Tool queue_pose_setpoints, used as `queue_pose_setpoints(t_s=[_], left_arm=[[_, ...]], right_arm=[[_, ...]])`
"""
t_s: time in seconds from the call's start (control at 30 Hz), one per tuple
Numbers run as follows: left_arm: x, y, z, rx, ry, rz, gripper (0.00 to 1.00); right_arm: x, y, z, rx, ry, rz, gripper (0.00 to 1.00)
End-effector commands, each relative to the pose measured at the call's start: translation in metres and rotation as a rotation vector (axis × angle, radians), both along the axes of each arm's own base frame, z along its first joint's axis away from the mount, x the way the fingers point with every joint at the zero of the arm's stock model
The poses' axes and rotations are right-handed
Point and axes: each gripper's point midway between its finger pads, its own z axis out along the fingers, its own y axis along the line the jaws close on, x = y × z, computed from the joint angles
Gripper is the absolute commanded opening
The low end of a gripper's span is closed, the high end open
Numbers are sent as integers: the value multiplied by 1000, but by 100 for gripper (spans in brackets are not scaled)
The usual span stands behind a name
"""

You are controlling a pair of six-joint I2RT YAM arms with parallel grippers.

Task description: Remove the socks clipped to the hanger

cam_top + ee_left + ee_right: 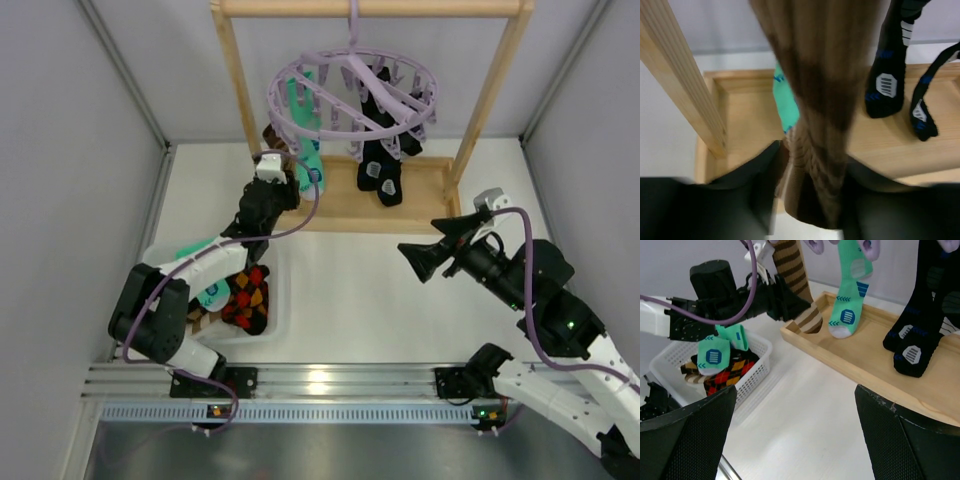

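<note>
The lilac hanger (pixel 350 95) hangs from the wooden rack's top bar. Clipped to it are a brown striped sock (pixel 815 75), a mint-green sock (pixel 305 125) and black socks (pixel 380 165). My left gripper (pixel 290 188) is closing around the lower end of the brown sock (pixel 800 290), which runs up between my fingers (pixel 812 185). The right wrist view shows this, with the mint-green sock (pixel 850 305) and the black socks (pixel 915 340) hanging to its right. My right gripper (pixel 415 255) is open and empty over the table (pixel 805 435).
The wooden rack has two uprights (pixel 235 80) and a tray-like base (pixel 425 200) under the socks. A white basket (pixel 747 377) at the left holds a mint-green sock (pixel 715 352) and red-black-orange diamond socks (pixel 250 295). Grey walls stand on both sides.
</note>
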Motion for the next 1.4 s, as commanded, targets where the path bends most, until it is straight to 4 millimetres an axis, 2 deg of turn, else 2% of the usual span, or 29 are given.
queue_pose_setpoints(t_s=[0.0,0.03,0.07,0.13,0.17,0.23,0.27,0.43,0.57,0.6,0.63,0.67,0.73,0.77,0.8,0.83,0.9,0.93,0.97,1.03,1.07,1.13,1.17,1.23,1.27,1.33,1.37], left_arm=[[19,3,57,-87,-158,27,39],[17,2,59,-103,-160,23,6],[13,1,65,-139,-163,27,0],[4,-1,67,-167,-162,25,0],[-4,-5,76,-178,-179,38,0],[-16,-13,77,-161,-187,47,0],[-30,-25,85,-163,-203,56,0],[-80,-62,86,-143,-205,72,0],[-119,-100,72,-125,-173,-2,0],[-123,-102,71,-113,-170,24,0],[-128,-110,61,-80,-158,18,0],[-141,-123,56,-55,-152,-11,0],[-149,-134,52,-27,-149,-9,0],[-158,-146,41,25,-144,-25,0],[-161,-153,44,36,-151,-18,0],[-162,-155,35,81,-147,14,0],[-174,-168,37,123,-162,11,0],[-175,-169,29,178,-163,29,0],[-180,-174,28,187,-165,24,0],[-181,-178,25,203,-165,32,0],[-182,-179,23,209,-165,34,0],[-182,-179,21,222,-165,51,0],[-181,-179,20,240,-167,57,0],[-179,-178,19,263,-168,94,0],[-179,-179,24,277,-174,104,0],[-178,-176,20,332,-175,151,0],[-178,-178,22,335,-178,156,0]], right_arm=[[-2,-1,-5,-22,-3,16,97],[-1,-2,-5,-23,-4,8,97],[-1,-2,-3,-21,-6,8,96],[0,-1,2,-6,-13,7,96],[-2,-2,9,11,-23,5,96],[-2,-2,20,50,-35,4,96],[-3,-3,28,66,-43,4,96],[-3,-5,51,115,-60,-9,96],[-1,-16,67,130,-69,-69,97],[0,-18,68,125,-70,-77,97],[-3,-21,78,137,-85,-81,97],[-1,-22,77,126,-72,-89,97],[1,-23,82,113,-72,-101,97],[3,-21,90,109,-73,-104,97],[6,-20,86,84,-51,-109,97],[6,-21,99,91,-62,-111,97],[18,-11,92,48,-15,-114,96],[20,-10,96,40,-7,-115,95],[30,-1,88,11,24,-115,94],[37,1,91,-13,33,-130,91],[48,8,84,-44,53,-138,90],[57,6,89,-63,50,-178,84],[66,11,83,-88,63,-182,83],[71,15,88,-100,60,-182,75],[77,23,80,-128,84,-172,73],[83,25,82,-133,91,-187,71],[89,29,76,-148,103,-197,70]])
